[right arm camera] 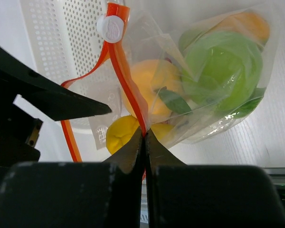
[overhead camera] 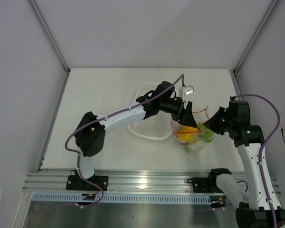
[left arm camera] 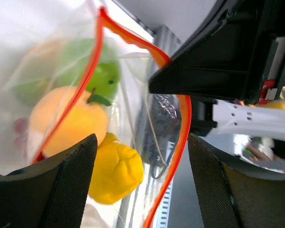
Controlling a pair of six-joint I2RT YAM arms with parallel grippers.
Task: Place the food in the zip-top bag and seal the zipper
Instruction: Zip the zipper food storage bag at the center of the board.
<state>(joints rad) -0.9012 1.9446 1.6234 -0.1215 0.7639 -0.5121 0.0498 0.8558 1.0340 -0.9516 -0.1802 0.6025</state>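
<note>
My right gripper is pinched shut on the orange zipper of the bag. My left gripper hangs wide open, holding nothing, at the gaping mouth. The bag rests on the tabletop beside the basket, fruit inside. Thin, floppy, slippery film: I'd grip the stiffer strip. Only the right wrist view shows the white slider.
</note>
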